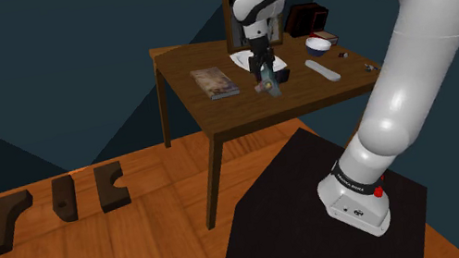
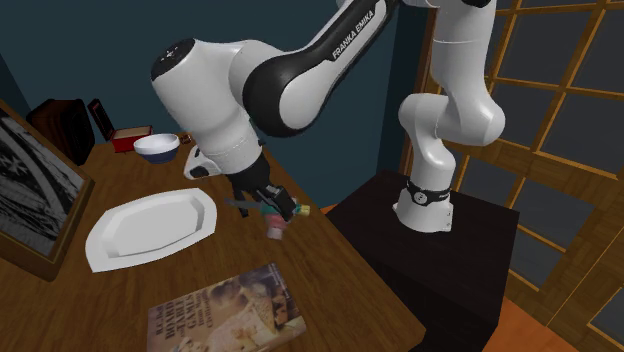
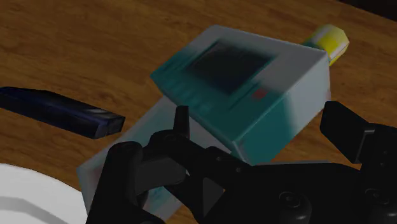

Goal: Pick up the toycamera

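The toy camera (image 3: 248, 95) is a grey and teal box with a dark screen and a yellow knob at one corner. It sits tilted between my two black fingers (image 3: 180, 127), which clasp it from both sides. In the shoulder view my gripper (image 1: 263, 73) points down over the middle of the wooden table (image 1: 244, 112) with the toy camera (image 1: 269, 87) at its tips. In the second exterior view the gripper (image 2: 266, 198) holds the toy camera (image 2: 281, 216) near the table's edge. I cannot tell whether the toy touches the tabletop.
A white plate (image 2: 150, 225) lies right beside the gripper, and a dark blue bar (image 3: 57, 109) lies close by. A book (image 1: 214, 81), a bowl (image 1: 320, 44), a red box (image 2: 130, 135), a pale remote (image 1: 322, 70) and a framed picture (image 2: 30, 190) share the table. Dark wooden pieces (image 1: 60, 197) lie on the floor.
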Robot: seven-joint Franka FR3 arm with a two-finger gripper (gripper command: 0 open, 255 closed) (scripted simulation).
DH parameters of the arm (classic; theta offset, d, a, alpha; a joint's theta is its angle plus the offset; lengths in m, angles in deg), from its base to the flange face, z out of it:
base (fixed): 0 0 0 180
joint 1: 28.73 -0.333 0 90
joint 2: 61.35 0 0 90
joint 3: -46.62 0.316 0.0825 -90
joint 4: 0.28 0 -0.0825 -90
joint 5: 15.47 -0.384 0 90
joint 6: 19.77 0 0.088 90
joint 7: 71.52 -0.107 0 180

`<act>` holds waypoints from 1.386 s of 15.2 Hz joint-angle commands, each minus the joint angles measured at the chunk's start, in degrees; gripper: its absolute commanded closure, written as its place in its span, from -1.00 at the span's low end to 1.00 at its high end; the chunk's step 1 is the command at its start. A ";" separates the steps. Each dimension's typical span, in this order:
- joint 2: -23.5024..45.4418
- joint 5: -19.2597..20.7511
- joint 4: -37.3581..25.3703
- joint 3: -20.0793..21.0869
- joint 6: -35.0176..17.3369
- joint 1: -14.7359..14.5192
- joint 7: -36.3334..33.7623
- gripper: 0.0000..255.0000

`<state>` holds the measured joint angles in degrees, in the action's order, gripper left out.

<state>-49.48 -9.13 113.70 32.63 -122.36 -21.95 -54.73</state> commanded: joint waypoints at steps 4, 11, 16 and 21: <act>5.05 -6.94 -0.91 2.46 -2.19 2.35 0.10 -1.00; 6.47 -7.13 -0.13 2.73 -4.38 2.68 0.25 1.00; 5.49 -6.94 0.43 2.70 -3.95 2.59 0.17 1.00; 6.17 -6.98 -0.36 3.17 -3.88 3.01 0.06 1.00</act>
<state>-43.83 -14.20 113.02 35.33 -126.51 -18.89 -54.67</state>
